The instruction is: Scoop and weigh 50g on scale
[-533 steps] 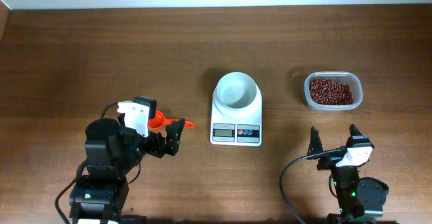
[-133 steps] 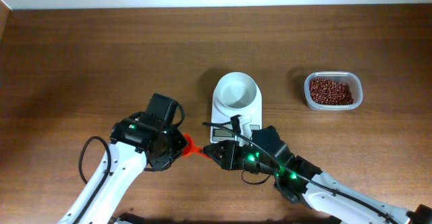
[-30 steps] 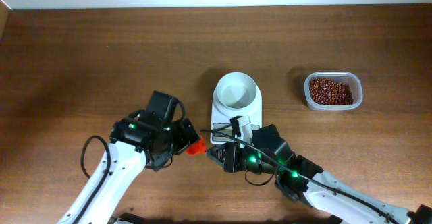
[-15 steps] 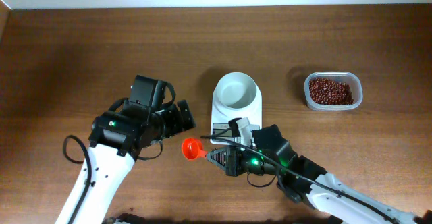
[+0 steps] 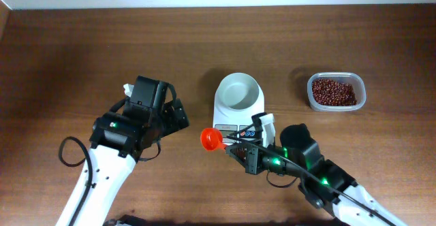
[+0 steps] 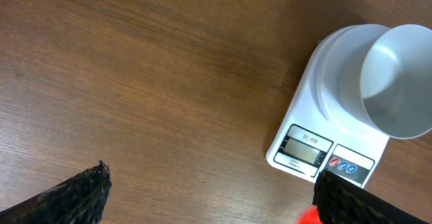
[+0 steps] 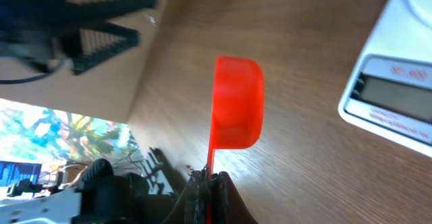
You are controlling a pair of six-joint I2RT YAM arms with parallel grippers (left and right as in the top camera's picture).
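Overhead takes in the most, so what is biggest there?

The brown wooden table (image 5: 82,49), grained and matte. Above it the left gripper (image 5: 178,115) sits left of the scale (image 5: 225,120). The right gripper (image 5: 236,146) is just in front of the scale and covers part of its front edge.

How do the jaws stand?

The left wrist view settles one pair: two black ribbed fingers (image 6: 74,197) at the bottom corners, spread wide with bare wood between them. The right wrist view settles the other: those jaws are pressed onto the thin handle of the scoop (image 7: 236,109). It is glossy orange-red plastic, its cup held upright above the table.

And the scale?

Smooth white plastic with a rounded rectangular base. The left wrist view gives the grey display (image 6: 307,146) and the small round buttons (image 6: 344,164) clearly, with the round white bowl (image 6: 395,82) on top. From overhead those details are tiny.

Where are the beans?

Only overhead shows them. The beans (image 5: 334,91) are a heap of small dark red-brown grains in the clear rounded tub (image 5: 308,97). It stands right of the scale, well apart from both grippers. Neither wrist view catches the tub.
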